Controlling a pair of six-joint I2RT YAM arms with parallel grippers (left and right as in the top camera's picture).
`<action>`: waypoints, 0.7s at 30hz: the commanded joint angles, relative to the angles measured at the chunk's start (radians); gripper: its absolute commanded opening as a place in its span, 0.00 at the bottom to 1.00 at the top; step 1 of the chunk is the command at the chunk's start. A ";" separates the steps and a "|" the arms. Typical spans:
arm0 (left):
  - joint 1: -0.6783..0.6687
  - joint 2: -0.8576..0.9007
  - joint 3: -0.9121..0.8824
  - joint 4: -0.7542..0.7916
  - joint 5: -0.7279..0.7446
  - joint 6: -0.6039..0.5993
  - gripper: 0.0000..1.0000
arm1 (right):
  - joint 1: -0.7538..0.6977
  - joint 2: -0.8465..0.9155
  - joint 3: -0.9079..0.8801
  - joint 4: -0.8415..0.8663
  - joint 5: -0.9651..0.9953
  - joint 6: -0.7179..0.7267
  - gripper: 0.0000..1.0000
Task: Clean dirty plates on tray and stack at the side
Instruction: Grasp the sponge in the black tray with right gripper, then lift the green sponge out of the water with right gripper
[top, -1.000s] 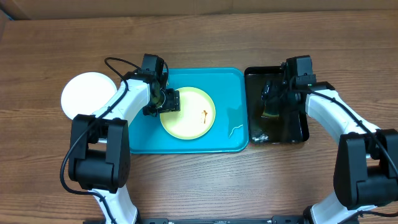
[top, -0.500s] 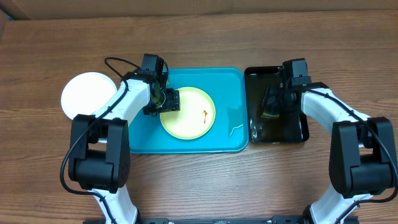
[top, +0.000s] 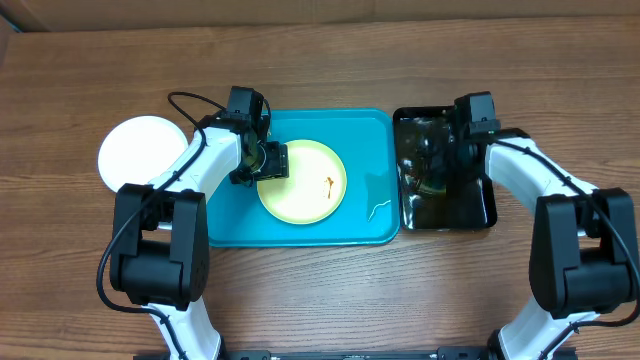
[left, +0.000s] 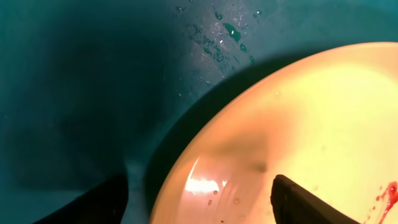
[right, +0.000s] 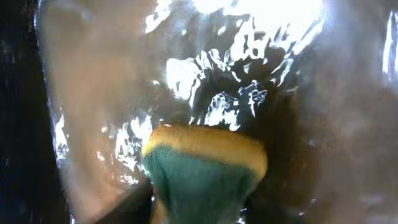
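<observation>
A pale yellow-green plate (top: 305, 185) with a small brown smear (top: 327, 183) lies in the turquoise tray (top: 230, 222). My left gripper (top: 270, 160) is part open around the plate's left rim. In the left wrist view the rim (left: 249, 155) passes between my fingers (left: 199, 196) above the tray floor (left: 74, 74). A white plate (top: 138, 150) sits on the table left of the tray, and no other white plate shows. My right gripper (top: 437, 168) is half open around a green and yellow sponge (right: 205, 174) in the water of the black tray (top: 470, 215).
The black tray (right: 93, 74) holds rippling water and stands right against the turquoise tray's right side. A thin white streak (top: 378, 208) lies in the turquoise tray's right front corner. Bare wooden table (top: 320, 290) surrounds both trays.
My right gripper has moved slightly down at the sponge in the black tray, stirring the water. My left arm and the yellow-green plate have not moved.
</observation>
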 joint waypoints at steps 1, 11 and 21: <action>0.000 -0.002 -0.021 0.000 -0.003 -0.010 0.67 | -0.001 -0.055 0.067 -0.052 -0.025 -0.036 0.65; 0.000 -0.002 -0.021 0.014 -0.003 -0.055 0.38 | 0.000 -0.055 -0.022 -0.093 -0.026 -0.035 0.70; 0.000 -0.002 -0.021 -0.050 -0.003 -0.084 0.09 | 0.000 -0.055 -0.030 -0.169 -0.025 -0.036 0.70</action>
